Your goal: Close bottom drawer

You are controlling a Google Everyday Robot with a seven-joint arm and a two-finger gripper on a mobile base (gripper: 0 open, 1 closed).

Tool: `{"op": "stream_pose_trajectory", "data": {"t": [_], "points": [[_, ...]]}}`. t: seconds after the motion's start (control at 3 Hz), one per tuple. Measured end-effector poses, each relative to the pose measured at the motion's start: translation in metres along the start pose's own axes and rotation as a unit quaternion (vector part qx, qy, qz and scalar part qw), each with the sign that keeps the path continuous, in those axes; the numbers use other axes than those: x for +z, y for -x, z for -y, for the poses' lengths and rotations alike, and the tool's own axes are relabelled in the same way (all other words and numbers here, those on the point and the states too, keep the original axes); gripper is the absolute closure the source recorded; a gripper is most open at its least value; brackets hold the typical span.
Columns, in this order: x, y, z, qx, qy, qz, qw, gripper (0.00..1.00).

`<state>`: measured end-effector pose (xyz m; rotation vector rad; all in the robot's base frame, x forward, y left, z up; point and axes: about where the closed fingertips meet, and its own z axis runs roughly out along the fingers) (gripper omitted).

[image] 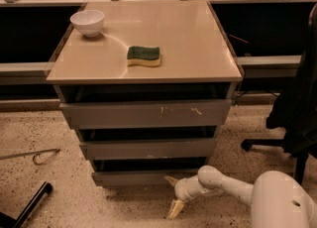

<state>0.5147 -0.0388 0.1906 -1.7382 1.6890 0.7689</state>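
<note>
One stiff, handleless metal bottom drawer (133, 177): push its flat front; gripper (172, 194) just beside it, jaws seemingly spread, empty.

The tool (173, 195) sits low, right-front of the bottom drawer (133, 178), seemingly touching its front.

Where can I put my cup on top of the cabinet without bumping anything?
The right half of the cabinet top, right of the sponge, is bare. So is the front-left patch between the white bowl and the front edge. The bowl fills the back-left corner. Low down, the open gripper is at the bottom drawer front, so it's tight there.
</note>
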Motion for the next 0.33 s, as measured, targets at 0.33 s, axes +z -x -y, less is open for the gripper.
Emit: {"op": "stream_pose_trajectory", "data": {"t": [0.33], "points": [[0.0001,0.0000,0.0000,0.000,0.000,0.000,1.0000,0.00]]}}
